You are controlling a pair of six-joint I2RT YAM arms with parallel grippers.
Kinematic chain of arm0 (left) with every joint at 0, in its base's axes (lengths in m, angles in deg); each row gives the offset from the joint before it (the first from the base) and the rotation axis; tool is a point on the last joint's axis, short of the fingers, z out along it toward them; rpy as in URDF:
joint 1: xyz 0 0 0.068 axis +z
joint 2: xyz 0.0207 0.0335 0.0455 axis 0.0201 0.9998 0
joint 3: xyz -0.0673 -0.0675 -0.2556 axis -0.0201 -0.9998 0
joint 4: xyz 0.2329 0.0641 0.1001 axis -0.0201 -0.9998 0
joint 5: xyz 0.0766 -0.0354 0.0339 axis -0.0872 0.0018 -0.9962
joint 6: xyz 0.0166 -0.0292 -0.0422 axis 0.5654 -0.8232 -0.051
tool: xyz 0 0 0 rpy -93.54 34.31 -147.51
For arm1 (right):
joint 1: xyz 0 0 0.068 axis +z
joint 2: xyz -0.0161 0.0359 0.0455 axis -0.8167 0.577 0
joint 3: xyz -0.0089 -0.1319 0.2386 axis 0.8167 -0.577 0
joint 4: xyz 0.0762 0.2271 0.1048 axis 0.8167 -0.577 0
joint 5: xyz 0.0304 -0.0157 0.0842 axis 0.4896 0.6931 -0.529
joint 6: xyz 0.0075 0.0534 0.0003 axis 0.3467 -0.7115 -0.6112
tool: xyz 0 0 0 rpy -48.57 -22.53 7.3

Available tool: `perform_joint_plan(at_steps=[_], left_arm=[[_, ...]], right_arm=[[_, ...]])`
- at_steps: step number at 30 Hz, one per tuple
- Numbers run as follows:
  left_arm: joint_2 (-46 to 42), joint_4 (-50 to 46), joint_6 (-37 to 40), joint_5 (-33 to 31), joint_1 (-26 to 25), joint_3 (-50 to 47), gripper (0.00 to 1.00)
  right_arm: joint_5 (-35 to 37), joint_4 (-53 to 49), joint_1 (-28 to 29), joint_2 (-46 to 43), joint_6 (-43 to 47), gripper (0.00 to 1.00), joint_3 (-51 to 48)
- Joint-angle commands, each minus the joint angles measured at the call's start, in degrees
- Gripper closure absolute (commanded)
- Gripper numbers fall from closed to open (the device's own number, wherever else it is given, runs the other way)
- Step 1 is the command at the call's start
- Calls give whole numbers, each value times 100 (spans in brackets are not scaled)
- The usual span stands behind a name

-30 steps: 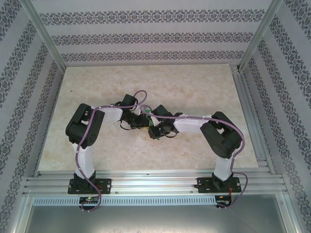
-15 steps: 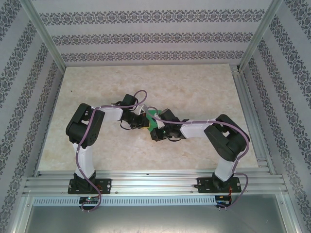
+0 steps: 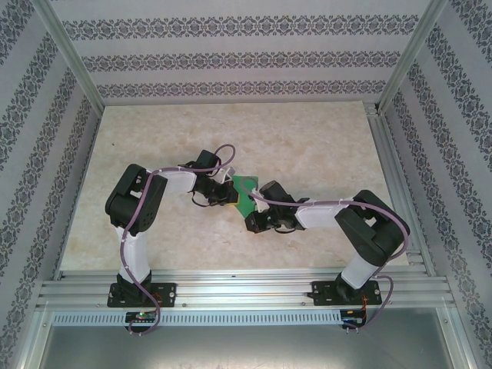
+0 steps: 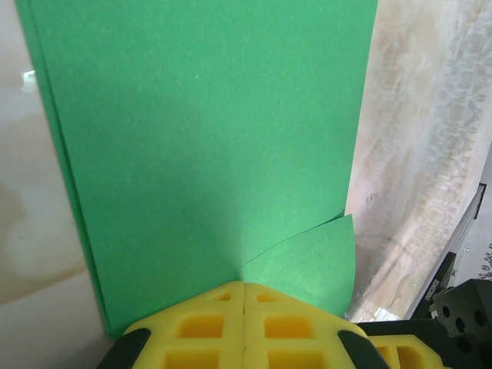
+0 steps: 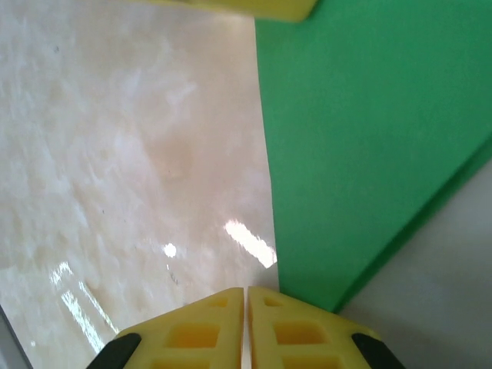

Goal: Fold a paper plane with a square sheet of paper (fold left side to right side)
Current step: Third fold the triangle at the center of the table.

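Note:
The square sheet of paper (image 3: 245,194) lies folded on the marble table between my two grippers. It is bright green. In the left wrist view the paper (image 4: 207,138) shows two layers, with a lower flap (image 4: 315,265) curling out at the right. My left gripper (image 4: 244,286) is shut, its yellow tips resting against the upper layer; from above the left gripper (image 3: 232,194) sits at the paper's left edge. My right gripper (image 5: 246,292) is shut beside the corner of the paper (image 5: 369,138), over bare table. From above the right gripper (image 3: 250,212) is just near of the sheet.
The marble table (image 3: 307,146) stretches far and to both sides of the paper. Aluminium rails (image 3: 246,288) run along the near edge, and a frame rail (image 3: 392,177) borders the right side. Patterned walls enclose the space. A yellow finger of the left gripper (image 5: 254,8) shows in the right wrist view.
The right arm has drawn back toward the near right, uncovering the green paper it was over. The left arm has stayed in place on the paper.

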Motion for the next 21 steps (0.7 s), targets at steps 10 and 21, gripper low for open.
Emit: perform_joint_plan(at_steps=[10, 21], left_arm=[[301, -379, 217, -867, 31, -109, 98], [242, -383, 209, -819, 34, -83, 97]], right_arm=[[-433, -1109, -258, -580, -34, 88, 648], [-195, -631, -284, 635, -55, 89, 1078]])
